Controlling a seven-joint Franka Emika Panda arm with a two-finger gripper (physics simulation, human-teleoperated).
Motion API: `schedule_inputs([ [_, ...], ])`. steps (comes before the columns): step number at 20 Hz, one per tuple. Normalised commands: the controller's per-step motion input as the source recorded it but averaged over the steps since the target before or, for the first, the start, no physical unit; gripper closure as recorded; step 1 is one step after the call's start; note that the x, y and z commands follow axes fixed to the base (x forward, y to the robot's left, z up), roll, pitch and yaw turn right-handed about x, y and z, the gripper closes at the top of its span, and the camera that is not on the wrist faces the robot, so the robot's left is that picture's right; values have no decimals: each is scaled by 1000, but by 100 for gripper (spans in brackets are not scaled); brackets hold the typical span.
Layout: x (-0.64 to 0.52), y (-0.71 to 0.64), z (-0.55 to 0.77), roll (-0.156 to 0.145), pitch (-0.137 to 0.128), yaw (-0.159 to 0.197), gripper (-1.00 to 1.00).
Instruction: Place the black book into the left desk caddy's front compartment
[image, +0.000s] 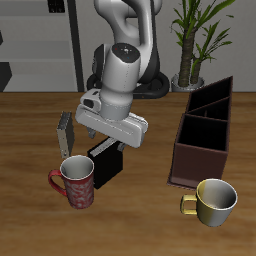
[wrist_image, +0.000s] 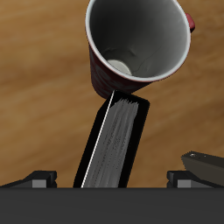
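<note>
Black book (wrist_image: 112, 144) stands on edge on the tabletop (wrist_image: 35, 96) right below the fingers (wrist_image: 112, 179), whose tips sit wide apart on either side without touching it. A red mug (wrist_image: 138, 44) stands just beside it, a yellow mug (image: 213, 200) before the brown caddy (image: 205, 135), well apart.

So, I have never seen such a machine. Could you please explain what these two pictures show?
It is a simulated robot arm at a wooden table. One picture looks from the front, the other from a camera on its gripper.

The gripper hangs over a black book standing on its edge; whether it grips the book, I cannot tell. Beside the book stands a red mug. Also there: a yellow mug, a small grey book and a long brown caddy with compartments.
</note>
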Motion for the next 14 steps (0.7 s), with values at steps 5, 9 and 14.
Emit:
schedule_inputs([
  [5, 42, -47, -217, -9, 40, -27, -100],
  [9, -1, 52, -116, -4, 16, 28, -100],
  [14, -22, 57, -16, 24, -1, -2, 100],
])
